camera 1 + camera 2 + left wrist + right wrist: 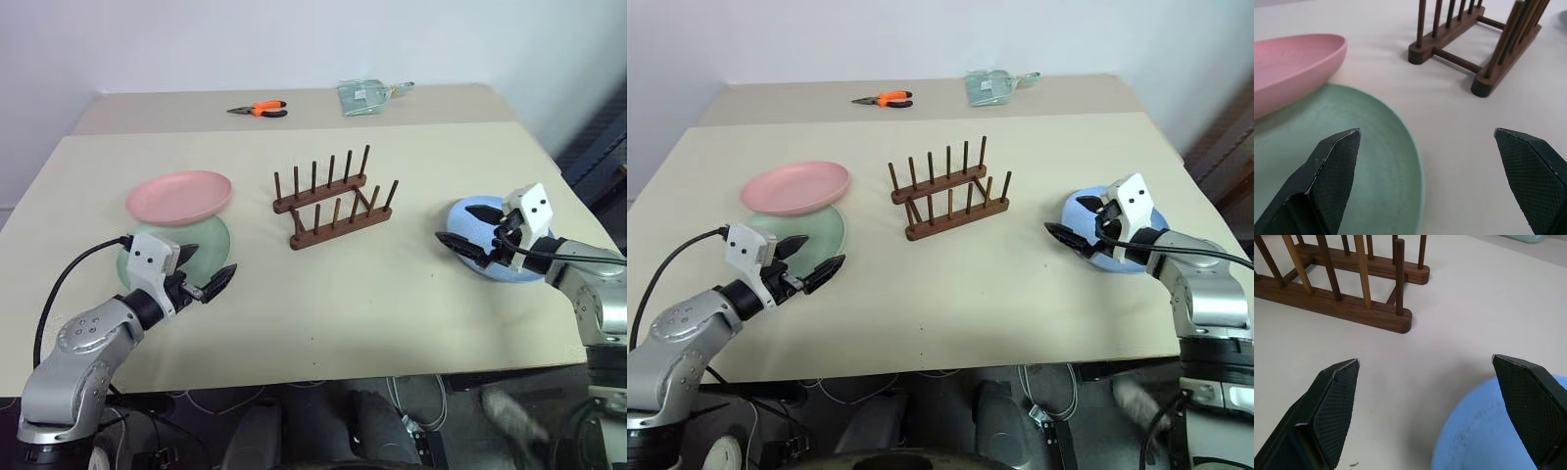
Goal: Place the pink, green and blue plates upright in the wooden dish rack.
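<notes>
The wooden dish rack (333,201) stands with no plate in it at the middle of the table. To its left lies the pink plate (179,195), its edge resting on the green plate (201,238). My left gripper (214,262) is open, low over the green plate's (1352,161) near right rim, one finger over the plate and one past it. At the right the blue plate (475,215) lies flat. My right gripper (454,223) is open at its left rim, pointing toward the rack (1352,308). Both hold nothing.
Orange-handled pliers (260,109) and a clear plastic dustpan (364,96) lie on a second table pushed against the far side. The beige table (392,304) has bare room in front of the rack and between the arms. Its front edge runs just behind both wrists.
</notes>
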Robot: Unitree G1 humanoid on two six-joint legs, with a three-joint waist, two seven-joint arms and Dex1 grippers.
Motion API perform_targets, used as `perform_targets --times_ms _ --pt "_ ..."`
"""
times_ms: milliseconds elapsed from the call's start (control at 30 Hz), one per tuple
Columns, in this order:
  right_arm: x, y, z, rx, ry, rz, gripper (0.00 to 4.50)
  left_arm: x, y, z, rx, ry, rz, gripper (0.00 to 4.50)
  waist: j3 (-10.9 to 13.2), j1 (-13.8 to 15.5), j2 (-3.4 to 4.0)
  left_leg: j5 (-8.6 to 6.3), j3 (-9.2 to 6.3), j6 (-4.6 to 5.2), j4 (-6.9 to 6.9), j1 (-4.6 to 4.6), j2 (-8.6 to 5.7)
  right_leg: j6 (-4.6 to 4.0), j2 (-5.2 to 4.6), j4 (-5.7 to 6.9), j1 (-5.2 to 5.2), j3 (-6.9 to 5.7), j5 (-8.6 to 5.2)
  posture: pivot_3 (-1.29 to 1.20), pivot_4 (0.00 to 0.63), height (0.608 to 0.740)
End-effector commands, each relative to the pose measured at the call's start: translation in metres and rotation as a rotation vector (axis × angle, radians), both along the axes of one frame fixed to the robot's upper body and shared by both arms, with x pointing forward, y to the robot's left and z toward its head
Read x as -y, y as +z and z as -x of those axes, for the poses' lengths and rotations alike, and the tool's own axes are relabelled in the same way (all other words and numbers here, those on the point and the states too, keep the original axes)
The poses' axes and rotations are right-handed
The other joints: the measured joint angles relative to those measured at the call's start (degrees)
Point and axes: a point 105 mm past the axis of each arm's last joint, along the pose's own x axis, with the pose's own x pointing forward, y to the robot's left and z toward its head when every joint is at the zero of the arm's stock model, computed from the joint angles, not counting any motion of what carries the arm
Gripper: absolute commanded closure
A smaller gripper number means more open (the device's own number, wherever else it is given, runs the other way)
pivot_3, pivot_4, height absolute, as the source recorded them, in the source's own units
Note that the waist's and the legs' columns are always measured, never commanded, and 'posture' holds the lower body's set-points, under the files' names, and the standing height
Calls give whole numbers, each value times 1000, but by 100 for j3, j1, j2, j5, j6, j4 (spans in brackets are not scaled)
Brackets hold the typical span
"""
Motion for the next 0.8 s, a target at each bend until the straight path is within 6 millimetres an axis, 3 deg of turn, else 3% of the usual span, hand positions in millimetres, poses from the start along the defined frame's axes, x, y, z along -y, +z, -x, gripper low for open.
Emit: perform_targets --times_ms 33,267,467,567,667,800 --pt "-2 13 -5 53 15 9 48 -2 13 2 57 15 -7 0 0 1 0 0 0 0 0 0 0 0 0 0 0 0 0 0 150 740" --pt "-11 18 -3 58 47 14 48 6 16 2 65 -18 2 0 0 6 0 0 0 0 1 -1 0 -1 0 0 0 0 0 0 150 740" --pt "-33 8 19 29 99 -14 48 41 7 -4 11 -192 -35 0 0 37 0 0 -2 0 3 -2 -1 0 0 0 2 -1 0 0 150 740" --pt "-51 3 35 -43 155 -111 48 58 4 -16 17 -245 -75 0 0 22 0 0 -1 0 7 -2 -2 3 0 1 3 0 -2 0 150 740" --pt "-77 -14 60 -124 251 -73 48 68 -5 -34 5 -287 -128 0 -1 25 0 0 -2 0 5 -1 -1 9 2 4 2 0 -5 0 150 740" --pt "-93 -16 69 -85 233 -67 48 86 -13 -61 -19 -357 -132 0 -1 24 -1 0 -2 0 9 -2 -2 20 4 3 3 -1 -11 0 150 740"
